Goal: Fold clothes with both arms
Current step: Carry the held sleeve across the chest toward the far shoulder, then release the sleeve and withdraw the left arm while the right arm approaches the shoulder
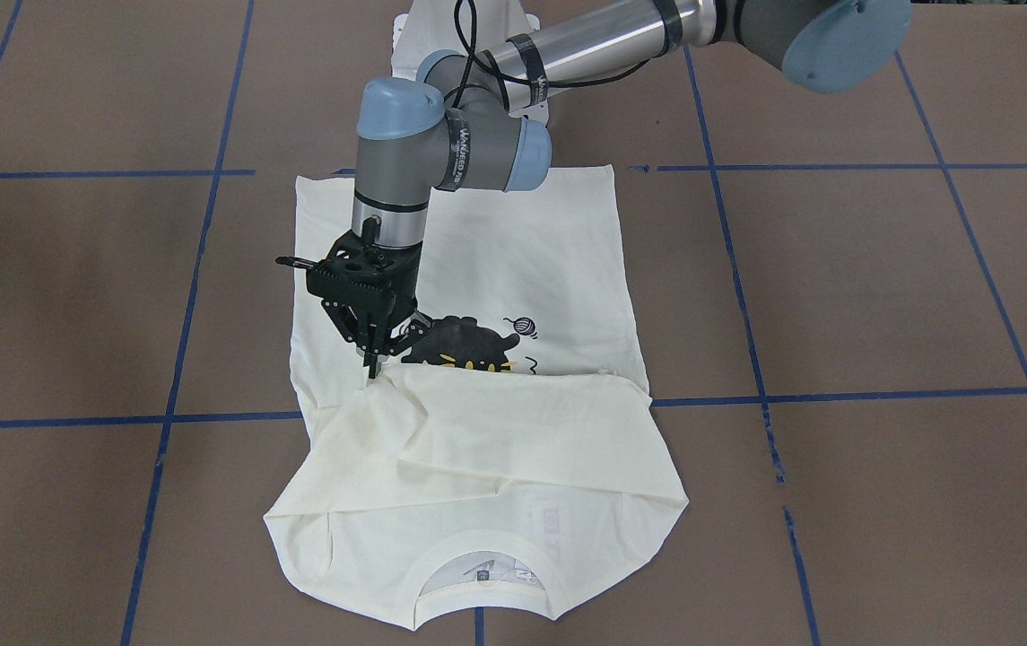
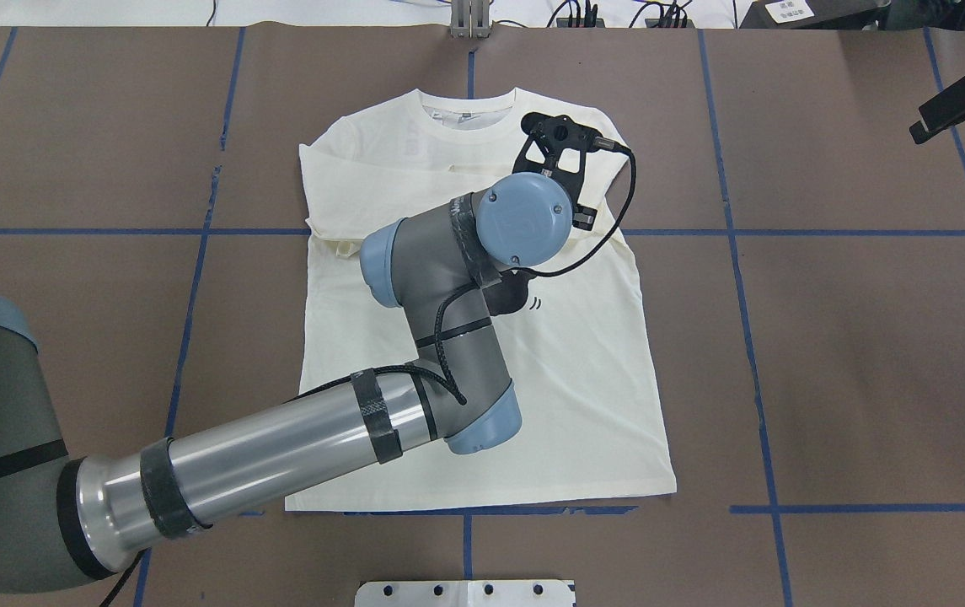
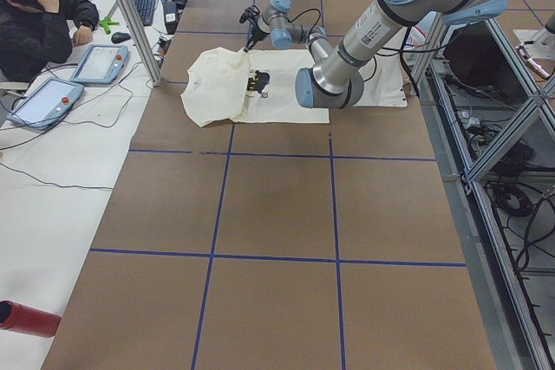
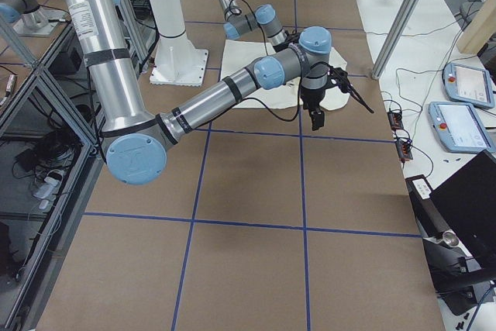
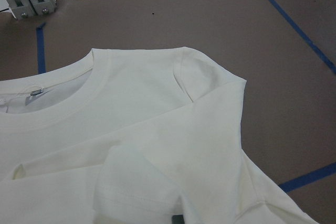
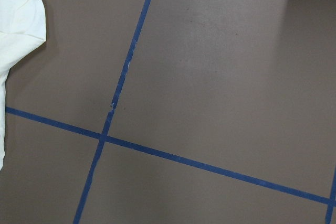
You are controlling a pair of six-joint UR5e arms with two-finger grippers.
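I'm working over a brown counter (image 2: 853,354) squared off with blue tape (image 2: 750,354). The left arm (image 2: 280,455) reaches in from the robot's edge and covers much of the middle of the cloth in the overhead view. A black strap (image 1: 464,148) round its wrist joint has white lettering, but I can't read it with any certainty. The right arm (image 4: 209,98) stretches toward the counter's right end. Its right claw (image 4: 316,123) hangs over bare counter just off the shirt's edge, and I cannot tell how its fingers stand.

The cream T-shirt (image 1: 513,224) lies flat at the middle of the counter's length, with its collar toward the operators' edge and its hem toward the robot's edge. A sleeve (image 1: 522,431) is folded across the chest. The left claw (image 1: 376,363) is pinched closed on a peak of that sleeve's cloth.

The fold hides the lower part of the black cat print (image 1: 459,343), and only yellow scraps show at the crease. A small yarn ball (image 1: 524,325) sits beside the cat. The neck label (image 1: 482,575) is too small to read.

Beyond the operators' edge a person (image 3: 39,19) sits at a desk with two pendants (image 3: 100,62).
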